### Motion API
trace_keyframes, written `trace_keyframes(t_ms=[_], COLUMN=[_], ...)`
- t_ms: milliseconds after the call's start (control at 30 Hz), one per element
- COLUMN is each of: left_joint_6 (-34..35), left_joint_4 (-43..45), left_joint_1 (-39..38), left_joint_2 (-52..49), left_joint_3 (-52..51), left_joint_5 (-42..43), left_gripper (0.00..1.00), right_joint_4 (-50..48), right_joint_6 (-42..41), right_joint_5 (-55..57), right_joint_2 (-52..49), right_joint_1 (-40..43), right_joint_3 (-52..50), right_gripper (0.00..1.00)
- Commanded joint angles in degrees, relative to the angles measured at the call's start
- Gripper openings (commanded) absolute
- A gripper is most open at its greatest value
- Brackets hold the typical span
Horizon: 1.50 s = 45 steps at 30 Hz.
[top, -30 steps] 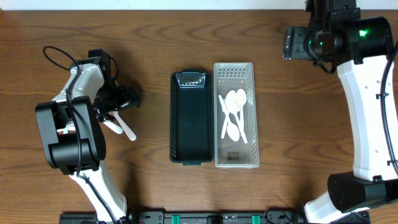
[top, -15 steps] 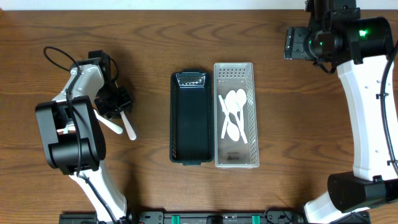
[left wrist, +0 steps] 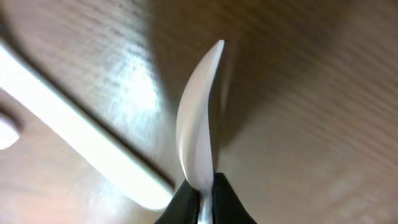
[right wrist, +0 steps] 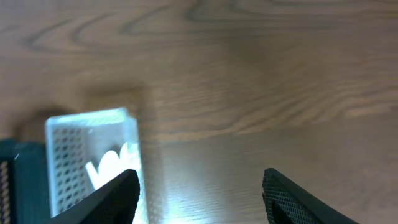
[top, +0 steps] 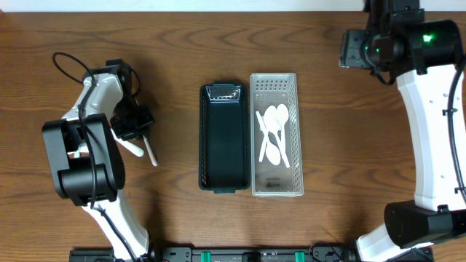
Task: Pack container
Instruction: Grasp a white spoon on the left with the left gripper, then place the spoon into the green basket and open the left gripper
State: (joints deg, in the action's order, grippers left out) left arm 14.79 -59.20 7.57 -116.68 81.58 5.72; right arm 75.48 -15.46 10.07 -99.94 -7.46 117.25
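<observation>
A black container (top: pixel 222 145) stands empty at the table's centre. Right beside it is a white perforated basket (top: pixel 274 84) holding several white spoons (top: pixel 275 135). At the far left, my left gripper (top: pixel 137 125) is low over the table and shut on a white spoon (left wrist: pixel 198 124), seen edge-on between its jaws (left wrist: pixel 202 199). A second white spoon (left wrist: pixel 81 134) lies on the wood just beside it. My right gripper (right wrist: pixel 199 199) hangs open and empty above the table's far right corner. The basket (right wrist: pixel 68 155) is at its lower left.
Two white spoon handles (top: pixel 151 151) (top: pixel 131 148) stick out toward the table's front from under the left gripper. A black cable (top: pixel 67 67) loops off the left arm. The right arm's white link (top: pixel 429 124) runs along the right edge.
My left gripper has gone from wide open to shut on a spoon. The right gripper has shifted slightly to the right and its jaws have narrowed a little.
</observation>
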Motion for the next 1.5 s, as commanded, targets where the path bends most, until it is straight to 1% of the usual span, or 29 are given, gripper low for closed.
trace_keyframes(t_ms=[0,167,200,300,400,567,733,867,1033,1100,1133,1167,1200,1300,1433,1467], left_joint_6=[-1.16,-1.09,-0.72,2.51,6.43,6.97,6.97,6.99,6.97,6.93,6.93,6.91,6.75,5.35,0.76,-0.20], left_joint_4=[-1.99,-5.64,-5.90,-5.75,-5.77,-3.43,-1.42,-1.38,-1.29,-0.87,-0.66,-0.50,-0.48,-0.52,-1.81,-2.14], left_joint_1=[-3.21,-10.67,-12.68,-18.12,-23.37,-30.51,-35.85,-37.92,-37.92,-37.35,-37.00,-36.70,-36.46,-35.87,-36.04,-36.04], left_joint_2=[8.35,19.54,21.73,26.25,27.30,24.11,16.85,10.10,3.26,2.05,1.75,1.70,1.73,2.78,6.69,8.09], left_joint_3=[4.50,8.87,9.46,9.75,9.73,8.17,8.00,8.00,8.00,8.00,8.00,8.00,8.00,8.15,9.84,10.32], left_joint_5=[-2.29,-2.29,-2.29,-2.29,-1.79,0.31,0.96,0.96,0.94,0.92,0.92,0.92,0.92,-0.52,-8.66,-10.08], left_gripper=[0.06,0.06,0.06,0.06,0.06,0.06,0.06,0.06,0.07,0.11,0.28,0.35,0.40,0.42,0.43,0.44], right_joint_4=[-0.48,-0.17,-0.02,0.44,0.68,0.70,1.14,2.03,3.02,3.15,3.17,3.19,3.17,3.17,3.19,3.21], right_joint_6=[-4.07,-4.13,-3.63,-2.05,-1.11,-0.72,-0.72,-0.68,-0.28,-0.28,-0.28,-0.24,-0.11,-0.09,0.35,0.35], right_joint_5=[3.85,0.48,-0.09,-0.61,-0.61,-0.63,-0.63,-0.63,-0.63,-0.63,-0.63,-0.63,-0.63,-0.46,-0.44,-0.46], right_joint_2=[0.68,0.90,0.87,0.87,0.87,0.85,0.83,0.83,0.83,0.83,0.83,0.83,0.83,0.83,0.83,0.83], right_joint_1=[3.63,9.46,10.40,12.83,14.43,15.23,15.21,15.23,15.23,15.23,15.23,15.23,15.23,15.23,15.23,15.23], right_joint_3=[0.07,0.07,0.07,0.07,0.07,0.07,0.07,0.07,0.07,0.07,0.07,0.07,0.07,0.07,0.07,0.07], right_gripper=[0.68,0.75,0.75,0.76,0.76,0.76,0.76,0.76,0.76,0.76,0.76,0.76,0.76,0.76,0.76,0.77])
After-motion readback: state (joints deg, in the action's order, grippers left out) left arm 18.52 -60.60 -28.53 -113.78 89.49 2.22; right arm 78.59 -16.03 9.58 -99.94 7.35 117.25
